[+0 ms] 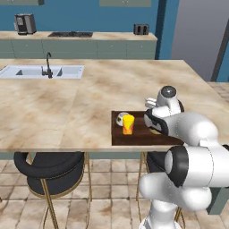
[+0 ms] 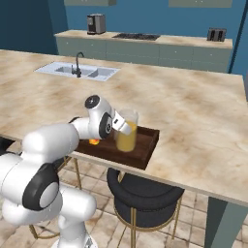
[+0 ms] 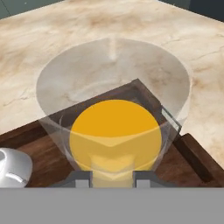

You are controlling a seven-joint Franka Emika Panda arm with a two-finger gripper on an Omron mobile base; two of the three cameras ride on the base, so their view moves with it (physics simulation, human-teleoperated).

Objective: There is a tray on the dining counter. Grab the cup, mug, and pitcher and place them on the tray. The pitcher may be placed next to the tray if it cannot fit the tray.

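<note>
Kitchen fixtures behind and below the work area

We saw a steel sink (image 1: 42,71) with a dark faucet (image 1: 48,65), a coffee machine (image 1: 25,23), a cooktop (image 1: 70,34) and a toaster (image 1: 141,29) on the back table (image 1: 107,36), and black stools (image 1: 49,167) with gold legs on tiled floor (image 1: 107,197).

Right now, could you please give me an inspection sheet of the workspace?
Surface: dining counter, beige marble, steel sink with faucet.
Job's things: tray at the near edge; cup stands on it, mug lies on its side on it; pitcher upright over the tray's corner.
Clutter: nothing seen.
Grippers: gripper, jaws closed on the pitcher.
Cables: nothing seen.
Surroundings: black stools, back counter with cooktop, coffee machine, toaster.
</note>
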